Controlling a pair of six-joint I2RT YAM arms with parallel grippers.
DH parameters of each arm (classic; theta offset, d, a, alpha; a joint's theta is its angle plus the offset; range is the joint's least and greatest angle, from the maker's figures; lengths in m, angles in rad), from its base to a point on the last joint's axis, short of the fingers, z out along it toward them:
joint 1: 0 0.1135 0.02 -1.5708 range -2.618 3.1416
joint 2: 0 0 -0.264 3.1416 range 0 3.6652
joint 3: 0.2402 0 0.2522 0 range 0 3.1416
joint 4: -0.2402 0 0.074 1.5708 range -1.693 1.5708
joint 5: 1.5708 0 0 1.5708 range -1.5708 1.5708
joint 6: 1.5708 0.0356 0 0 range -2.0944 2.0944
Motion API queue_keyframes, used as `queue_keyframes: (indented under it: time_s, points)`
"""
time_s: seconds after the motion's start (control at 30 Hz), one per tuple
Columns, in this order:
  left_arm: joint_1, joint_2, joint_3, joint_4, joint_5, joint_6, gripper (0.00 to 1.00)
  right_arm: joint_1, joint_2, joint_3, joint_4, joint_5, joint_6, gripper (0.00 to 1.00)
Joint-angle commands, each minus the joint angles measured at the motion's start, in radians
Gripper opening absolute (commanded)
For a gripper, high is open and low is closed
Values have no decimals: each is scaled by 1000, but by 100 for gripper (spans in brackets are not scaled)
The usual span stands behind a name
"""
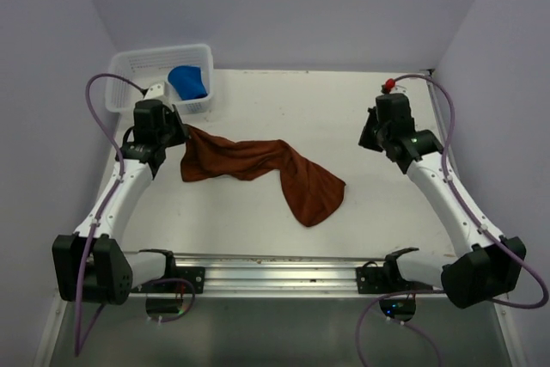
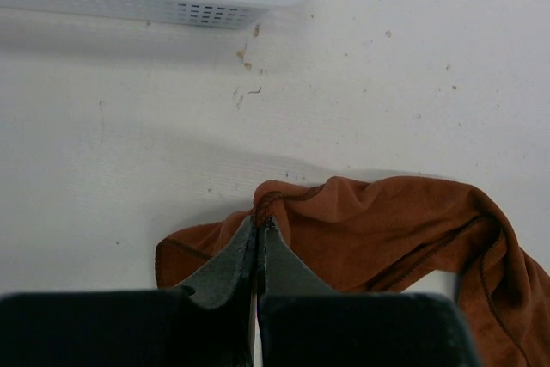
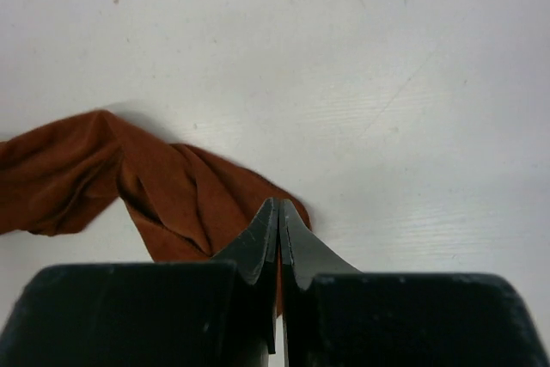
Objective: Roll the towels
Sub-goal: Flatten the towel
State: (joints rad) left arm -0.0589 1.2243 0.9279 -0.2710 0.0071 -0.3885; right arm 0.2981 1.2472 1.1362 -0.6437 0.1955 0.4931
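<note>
Lying crumpled on white counter, in front of white plastic mesh basket: rust-brown cloth towel, drawn out in a loose band. Bunched inside basket: bright blue cloth towel. Pinched shut on brown towel's corner nearest basket: left end effector. Well right of basket, fully closed, holding nothing: right end effector.

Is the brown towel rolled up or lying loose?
Loose, not rolled: the brown towel lies crumpled in a long bunch on the table, one corner pinched in the shut left pincer.
</note>
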Motion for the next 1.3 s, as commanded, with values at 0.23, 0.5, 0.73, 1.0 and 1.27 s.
queue_keyframes:
  time_s: [0.23,0.5,0.73,1.0,1.27]
  points:
    - [8,-85,35,43,76,60,0,-40,46,-153,1,-191,5,51]
    - [7,-101,0,41,90,63,0,-39,211,-289,214,-291,33,48]
    - [7,-98,-37,62,119,53,0,-39,262,-274,237,-283,39,42]
    - [7,-92,-72,72,122,60,0,-40,275,-265,204,-265,32,1]
    - [7,-71,6,44,33,53,0,-40,72,-86,-11,-148,-66,0]
